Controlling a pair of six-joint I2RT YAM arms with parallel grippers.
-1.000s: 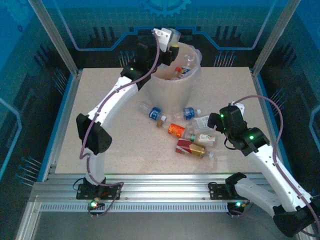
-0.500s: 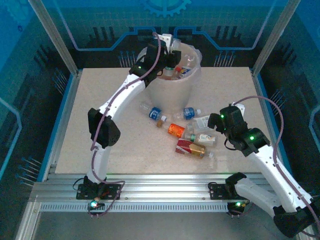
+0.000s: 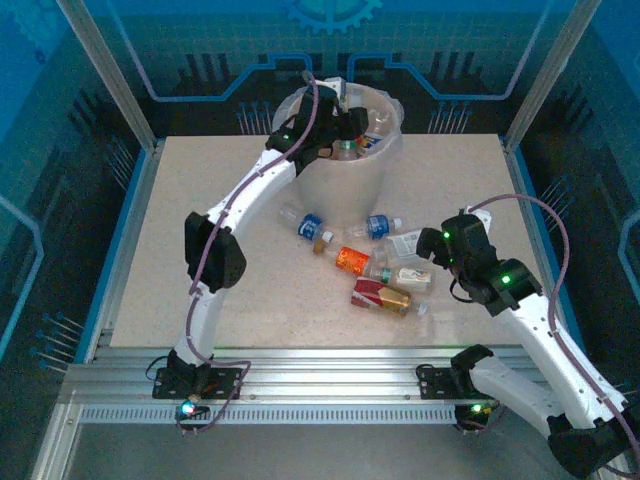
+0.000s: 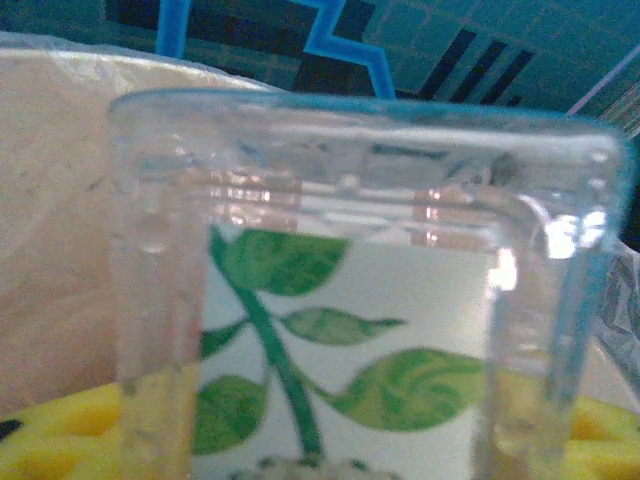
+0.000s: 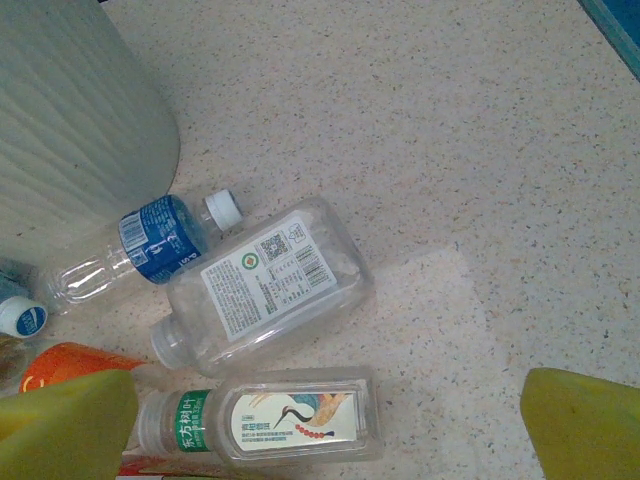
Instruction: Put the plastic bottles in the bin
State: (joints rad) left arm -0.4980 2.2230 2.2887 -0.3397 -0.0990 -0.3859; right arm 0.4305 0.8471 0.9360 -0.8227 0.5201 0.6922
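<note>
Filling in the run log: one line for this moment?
left claw: over bin, leaf-label bottle between fingers | right claw: open, above bottles on table

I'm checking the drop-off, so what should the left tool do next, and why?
Probably open the left tool wide and let go. It hangs over the bin, and the leaf-label bottle sits between its yellow fingers with the beige inner wall beside it, so the bottle should fall inside.
</note>
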